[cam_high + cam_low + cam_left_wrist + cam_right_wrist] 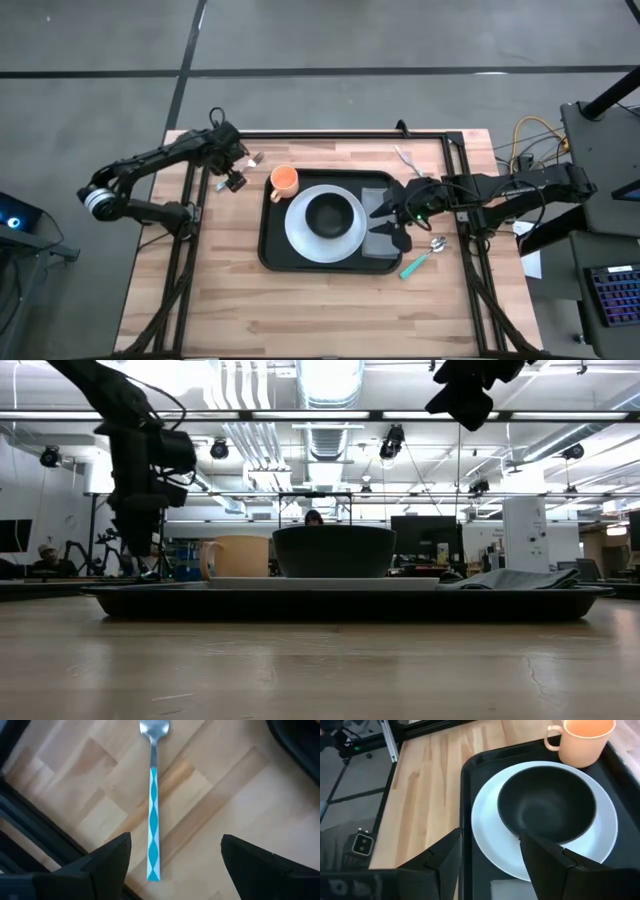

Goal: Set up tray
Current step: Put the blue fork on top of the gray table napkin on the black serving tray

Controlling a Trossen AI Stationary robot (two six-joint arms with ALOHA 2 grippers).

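1. Black tray (pixel 272 250) sits about in the middle of the light wooden table (pixel 330 310), long side running left-right in the high view.
2. On the tray there's a round white plate (pixel 300 235) with a dark bowl (pixel 333 212) in its centre. The orange mug (pixel 285 179) is on the tray's back-left corner, just beside the plate.
3. A grey napkin (pixel 381 247) lies on the right end of the tray, partly under the right arm.
4. Left gripper (pixel 243 160) is off the tray, over bare table at the back-left, near the mug. Fingers (pixel 112 857) spread wide with nothing between them except the view down onto a fork (pixel 153 800) with a teal-and-white handle lying flat on the wood.
5. Right gripper (pixel 388 207) hangs above the right part of the tray, by the plate's edge. Its fingers (pixel 445 855) are apart too, not holding anything.
6. A spoon (pixel 425 255) with a teal handle lies on the table just right of the tray.
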